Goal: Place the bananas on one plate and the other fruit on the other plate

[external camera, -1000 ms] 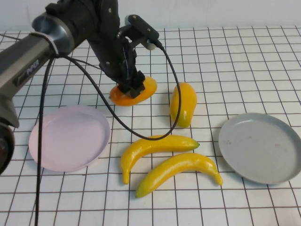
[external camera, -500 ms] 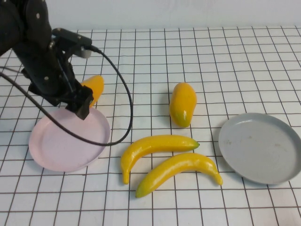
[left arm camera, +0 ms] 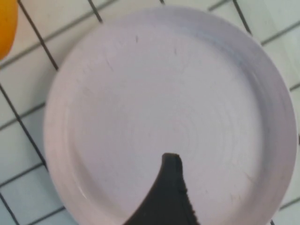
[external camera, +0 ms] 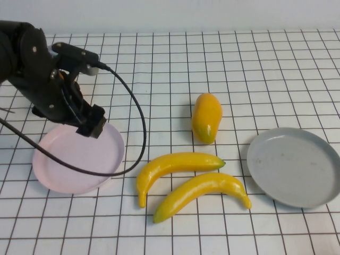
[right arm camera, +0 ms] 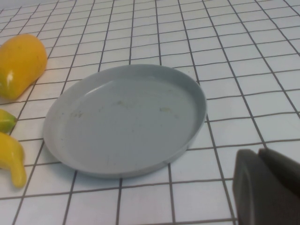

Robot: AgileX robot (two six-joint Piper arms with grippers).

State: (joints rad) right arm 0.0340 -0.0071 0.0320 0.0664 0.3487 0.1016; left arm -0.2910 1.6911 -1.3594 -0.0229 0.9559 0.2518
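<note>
My left gripper (external camera: 91, 125) hangs over the far edge of the pale pink plate (external camera: 74, 159). Its jaws are open. In the left wrist view one black finger (left arm camera: 171, 187) shows above the bare pink plate (left arm camera: 164, 93). The orange mango (left arm camera: 4, 23) sits just beyond the plate's rim; my arm hides it in the high view. The yellow mango (external camera: 206, 117) lies mid-table. Two bananas (external camera: 175, 164) (external camera: 204, 191) lie in front of it. The grey plate (external camera: 295, 164) is bare at the right. My right gripper (right arm camera: 258, 157) is shut near the grey plate (right arm camera: 126, 117), out of the high view.
The table is a white cloth with a black grid. A black cable (external camera: 139, 122) loops from my left arm down past the pink plate toward the bananas. The right wrist view also catches the yellow mango (right arm camera: 21, 65) and a banana tip (right arm camera: 11, 159).
My left arm carried the orange mango from mid-table leftward to just beyond the pink plate. The mango is now out of its jaws and hidden in the high view. The right gripper has not moved.
</note>
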